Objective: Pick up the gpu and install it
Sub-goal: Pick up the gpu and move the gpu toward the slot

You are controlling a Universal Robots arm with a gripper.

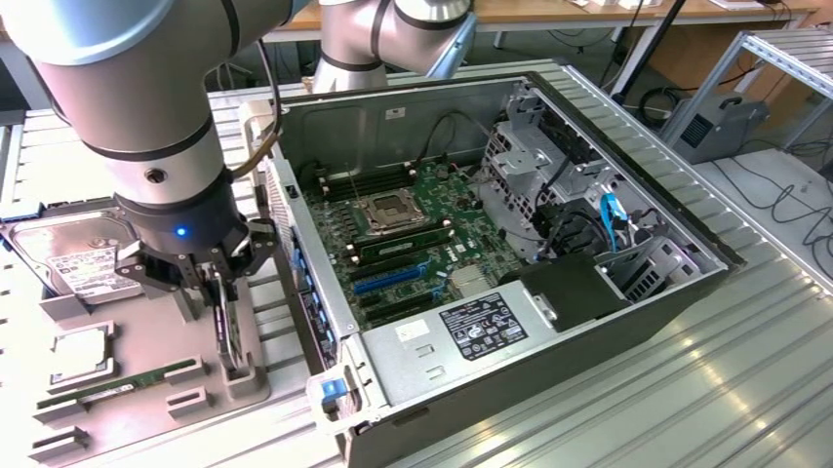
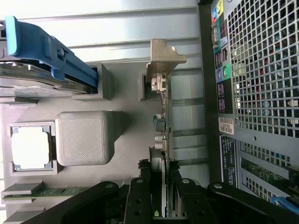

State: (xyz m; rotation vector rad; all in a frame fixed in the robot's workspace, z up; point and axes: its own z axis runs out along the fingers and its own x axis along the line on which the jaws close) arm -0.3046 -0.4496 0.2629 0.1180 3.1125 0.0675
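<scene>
The gpu [image 1: 232,336] [image 2: 162,140] stands on its long edge in a slot of the grey holder [image 1: 248,385] [image 2: 121,135], directly beneath the gripper [image 1: 218,292] [image 2: 159,170]. The card has not left the slot. Its silver bracket [image 2: 161,53] is at the end farthest from the gripper.

Gripper state: the two black fingers [image 2: 140,191] straddle the card, one against each face, with no gap visible in the wrist view, so the gripper is pinching the gpu near one end. The arm [image 1: 143,107] comes down onto it almost vertically.

Items on the same grey holder, on the far side of the gripper from the computer:
- Hard drive [image 1: 78,258] [image 2: 32,77] – silver with a white label, standing on edge with a blue rail along one side, near the gripper.
- Processor [image 1: 81,353] [image 2: 30,147] – a square chip seated in a recess, a little farther out.
- Memory stick [image 1: 117,382] [image 2: 46,191] – narrow and green, lying in its own slot, apart from the gpu.

The open computer case [image 1: 521,273] [image 2: 261,93] lies on its side just beside the gripper, toward the exterior view's right. Its motherboard [image 1: 404,244] faces upward, and the perforated rear panel is the part closest to the card. Holder and case both rest on a ribbed metal desk [image 1: 677,390].
</scene>
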